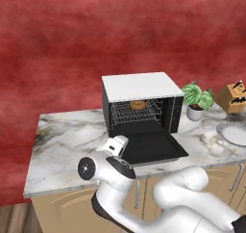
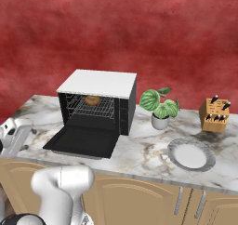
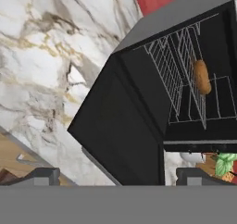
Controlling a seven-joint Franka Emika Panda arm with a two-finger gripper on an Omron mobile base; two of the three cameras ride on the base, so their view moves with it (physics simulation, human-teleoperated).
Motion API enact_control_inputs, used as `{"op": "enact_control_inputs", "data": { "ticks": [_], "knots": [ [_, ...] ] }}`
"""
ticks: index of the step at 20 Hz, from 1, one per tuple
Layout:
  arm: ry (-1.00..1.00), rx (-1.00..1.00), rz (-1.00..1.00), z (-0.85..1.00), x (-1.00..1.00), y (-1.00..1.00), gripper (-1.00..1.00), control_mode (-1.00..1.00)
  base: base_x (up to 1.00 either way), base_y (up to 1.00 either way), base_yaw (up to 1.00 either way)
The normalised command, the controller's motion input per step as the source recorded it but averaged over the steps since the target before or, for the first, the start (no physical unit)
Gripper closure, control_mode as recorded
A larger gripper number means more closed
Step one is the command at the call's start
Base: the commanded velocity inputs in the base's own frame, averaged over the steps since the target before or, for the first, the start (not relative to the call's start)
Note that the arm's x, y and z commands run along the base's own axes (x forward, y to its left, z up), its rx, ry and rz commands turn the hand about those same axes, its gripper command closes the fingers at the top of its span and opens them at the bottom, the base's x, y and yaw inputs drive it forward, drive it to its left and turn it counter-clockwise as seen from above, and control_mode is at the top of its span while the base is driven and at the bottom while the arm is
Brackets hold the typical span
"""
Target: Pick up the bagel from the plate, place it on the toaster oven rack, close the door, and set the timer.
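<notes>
The black toaster oven [image 1: 139, 90] with its white top stands on the marble counter. Its door [image 1: 153, 148] lies folded down flat. A brown bagel [image 1: 138, 105] rests on the silver wire rack [image 1: 132, 114] inside; it also shows as the bagel [image 3: 202, 76] on the rack [image 3: 180, 75]. The pale plate [image 2: 191, 155] sits bare on the counter to the oven's right. My gripper [image 3: 118, 176] is open, its fingertips [image 3: 44, 176] wide apart, hovering low by the front left corner of the open door [image 3: 122, 130], holding nothing. The white hand [image 1: 116, 144] sits at that corner.
A potted plant [image 1: 197, 101] in a white pot stands just right of the oven, and a wooden knife block [image 1: 233, 97] beyond it. A red wall backs the counter. Bare marble [image 1: 67, 140] stretches left of the oven. Wooden cabinet fronts [image 2: 139, 196] run below.
</notes>
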Motion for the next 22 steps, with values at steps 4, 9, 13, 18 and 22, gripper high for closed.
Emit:
{"op": "enact_control_inputs", "data": {
  "ticks": [4, 9, 13, 18, 22],
  "knots": [
    [0.07, -0.08, -0.04, -0.27, 0.29, 0.00, -1.00, -1.00, 0.00, 0.00, 0.00],
    [0.09, -0.08, -0.07, -0.23, 0.32, 0.00, -1.00, -1.00, 0.00, 0.00, 0.00],
    [0.06, -0.09, -0.07, -0.24, 0.33, 0.00, -1.00, -1.00, 0.00, 0.00, 0.00],
    [0.00, -0.11, -0.06, -0.28, 0.20, 0.00, -1.00, -1.00, 0.00, 0.00, 0.00],
    [0.00, -0.10, -0.05, -0.25, 0.15, 0.00, -1.00, -1.00, 0.00, 0.00, 0.00]
  ]
}}
